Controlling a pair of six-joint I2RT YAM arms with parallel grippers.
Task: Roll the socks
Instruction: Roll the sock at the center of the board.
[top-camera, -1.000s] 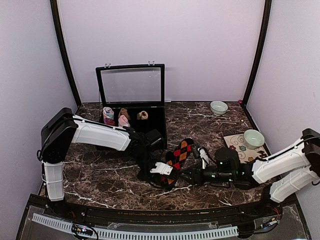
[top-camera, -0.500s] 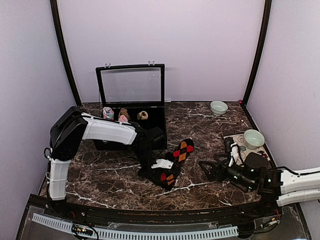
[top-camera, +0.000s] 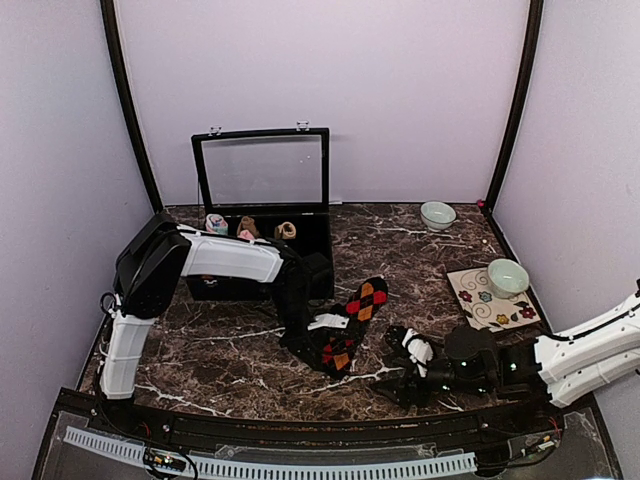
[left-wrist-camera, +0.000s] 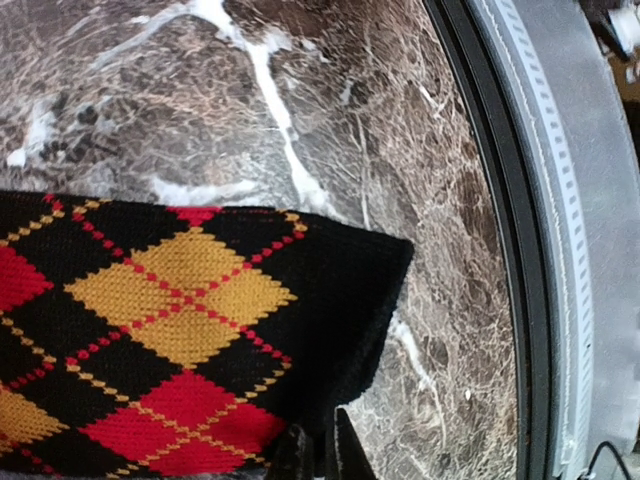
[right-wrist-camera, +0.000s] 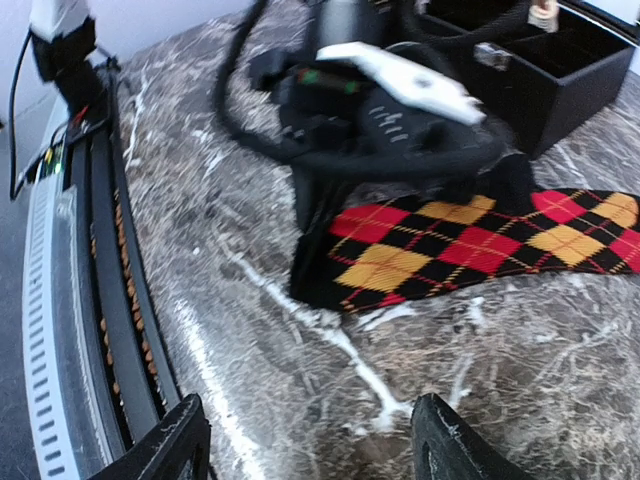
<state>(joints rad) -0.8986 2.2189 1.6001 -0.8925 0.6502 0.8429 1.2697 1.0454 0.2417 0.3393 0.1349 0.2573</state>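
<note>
A black sock with red and orange argyle diamonds (top-camera: 358, 310) lies flat on the marble table (top-camera: 200, 350), running from the middle toward the front. My left gripper (top-camera: 322, 342) is shut on its black near edge. In the left wrist view the fingertips (left-wrist-camera: 318, 458) pinch the sock (left-wrist-camera: 180, 320) close to its corner. My right gripper (top-camera: 394, 360) is wide open and empty, low over the table just right of the sock's near end. The right wrist view shows its open gripper (right-wrist-camera: 310, 440) facing the sock (right-wrist-camera: 450, 245) and the left gripper (right-wrist-camera: 390, 100). The cream striped sock is out of view.
A black box with a raised clear lid (top-camera: 265, 170) stands at the back left, with small sock rolls (top-camera: 247, 230) inside. A green bowl (top-camera: 437, 214) sits at the back right. Another bowl (top-camera: 507, 277) rests on a patterned mat (top-camera: 478, 305). The table's front rail (top-camera: 300, 425) is close.
My right gripper has left the sock, pulled back to the right, then come back low toward the sock's near end. The sock now lies flatter, still held by the left gripper.
</note>
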